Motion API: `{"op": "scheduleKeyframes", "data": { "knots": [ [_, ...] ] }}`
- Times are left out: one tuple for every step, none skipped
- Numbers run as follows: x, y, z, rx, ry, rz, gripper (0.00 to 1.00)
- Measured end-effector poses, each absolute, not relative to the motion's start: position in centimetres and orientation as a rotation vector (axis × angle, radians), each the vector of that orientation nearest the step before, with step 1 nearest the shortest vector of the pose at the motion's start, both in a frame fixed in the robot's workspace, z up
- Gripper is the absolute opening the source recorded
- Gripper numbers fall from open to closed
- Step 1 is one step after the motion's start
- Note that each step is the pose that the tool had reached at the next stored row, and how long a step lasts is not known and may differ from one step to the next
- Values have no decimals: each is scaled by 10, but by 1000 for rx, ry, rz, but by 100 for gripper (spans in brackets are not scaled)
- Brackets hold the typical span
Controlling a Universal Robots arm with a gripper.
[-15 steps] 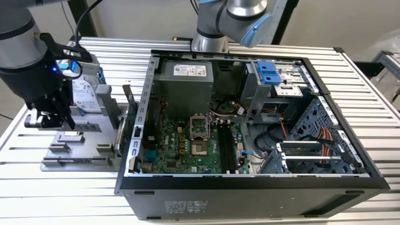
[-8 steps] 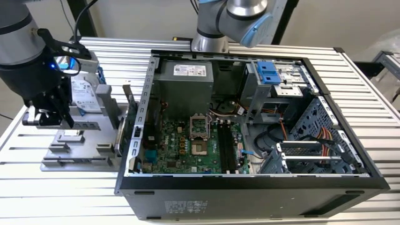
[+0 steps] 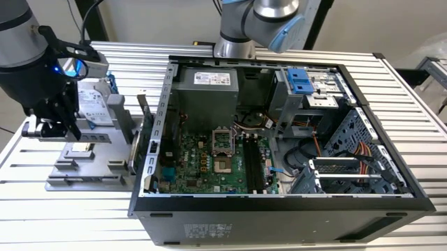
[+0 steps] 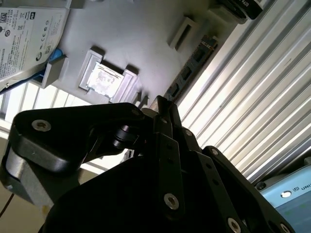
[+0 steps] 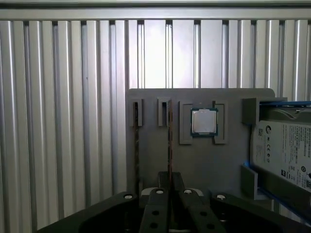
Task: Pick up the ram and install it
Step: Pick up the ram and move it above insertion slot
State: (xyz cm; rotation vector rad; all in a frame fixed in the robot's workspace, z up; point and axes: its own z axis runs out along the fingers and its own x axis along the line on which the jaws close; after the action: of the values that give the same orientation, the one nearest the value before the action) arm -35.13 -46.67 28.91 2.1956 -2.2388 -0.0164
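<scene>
Hanging low over the grey tray [image 3: 84, 180] in the exterior view, the gripper [image 3: 59, 133] sits at the tray's far left, just beside the hard drive [image 3: 94, 107] that leans in its blue frame on the tray. The tray lies on the ribbed worktop [image 3: 42, 219]. An open computer case [image 3: 279, 206] stands right next to the tray, its motherboard facing up. A second arm [image 3: 258, 21] rises beyond the case, well apart from the tray.

In the first wrist view, the ram [image 5: 169, 141] hangs on edge above one of the tray's [image 5: 204, 165] two narrow slots, with a second stick [image 5: 136, 145] in the slot beside it. The gripper [image 5: 169, 182] is closed on the ram, one finger against each face, with no gap showing. The processor [image 5: 204, 121] lies flat in the tray's square pocket, between the ram and the hard drive [image 5: 286, 150].

In the second wrist view, the ram [image 4: 194, 58] shows as a long dark strip with chips, running along the tray's [image 4: 136, 29] edge. The gripper [image 4: 163, 109] holds the ram near its middle. The processor [image 4: 103, 80] sits in its pocket nearer the middle of the tray, and the hard drive [image 4: 29, 29] is at the tray's far corner.
</scene>
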Motion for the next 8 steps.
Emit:
{"op": "scheduleKeyframes", "data": {
  "knots": [
    [-351, -467, 290, 2196, -2239, -16, 0],
    [-351, -467, 291, 2196, -2239, -16, 0],
    [-351, -467, 292, 2196, -2239, -16, 0],
    [-351, -467, 293, 2196, -2239, -16, 0],
    [-351, -467, 294, 2196, -2239, -16, 0],
    [-351, -467, 295, 2196, -2238, -16, 0],
    [-351, -467, 296, 2196, -2238, -16, 0],
    [-351, -467, 297, 2196, -2239, -16, 0]
  ]
}}
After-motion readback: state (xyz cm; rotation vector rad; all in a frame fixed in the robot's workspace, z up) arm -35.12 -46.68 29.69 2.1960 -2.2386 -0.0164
